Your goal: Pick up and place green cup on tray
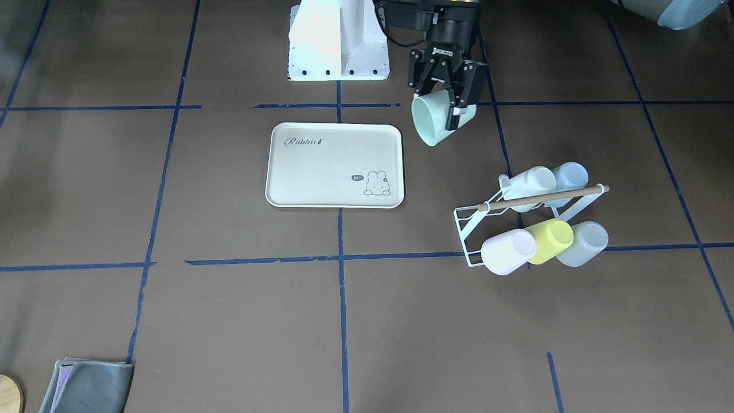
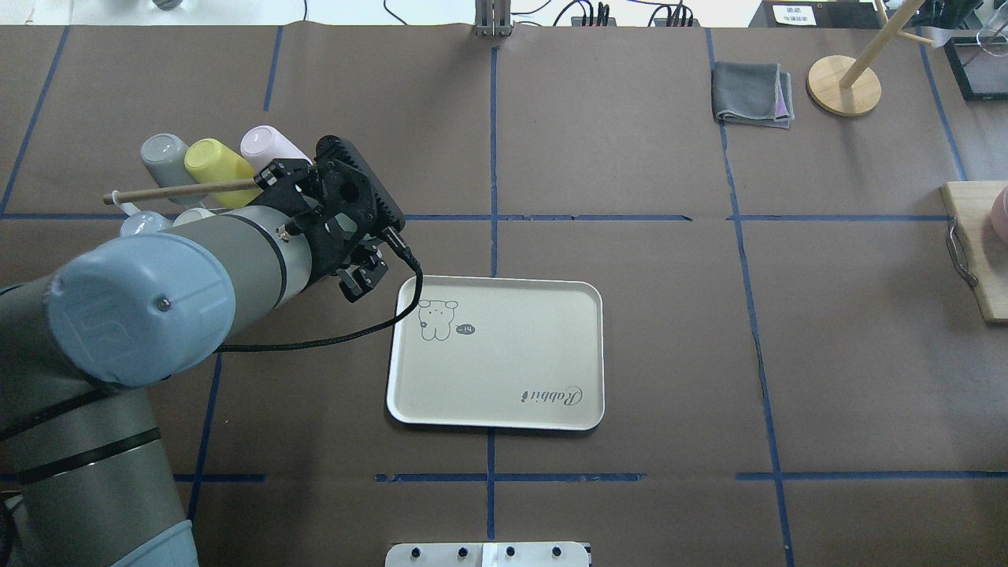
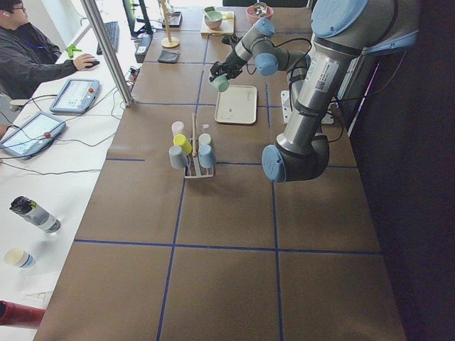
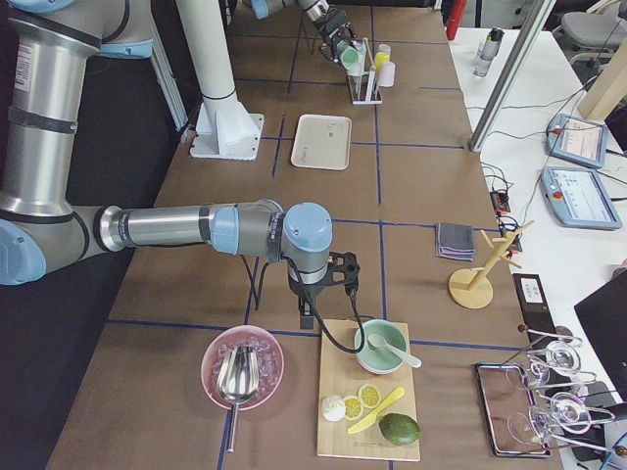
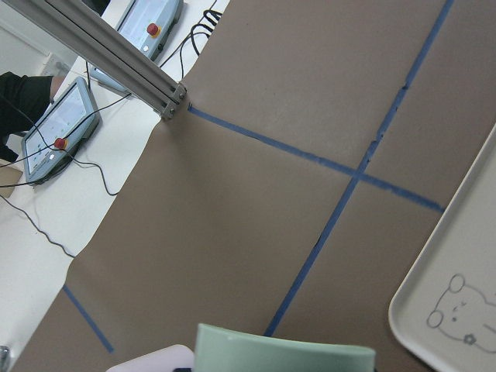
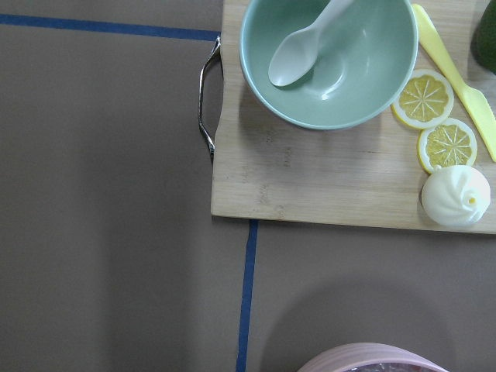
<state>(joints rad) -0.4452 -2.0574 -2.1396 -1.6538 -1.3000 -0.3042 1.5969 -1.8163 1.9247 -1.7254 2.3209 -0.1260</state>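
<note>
Jaws of left gripper [image 1: 441, 109] pinch tilted green cup [image 1: 429, 125] aloft beside tray [image 1: 321, 172], rack [image 1: 465, 228] of 5 cups near.

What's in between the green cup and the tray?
Nothing, just bare table. The front-facing view shows the gap, with the green cup held in the left gripper beside the tray.

Robot lab — taped table [image 1: 229, 321], teach pendants [image 3: 75, 96], operator [image 3: 28, 60]

Wire cup rack [image 1: 539, 198], grey cloth [image 1: 92, 385]
</note>
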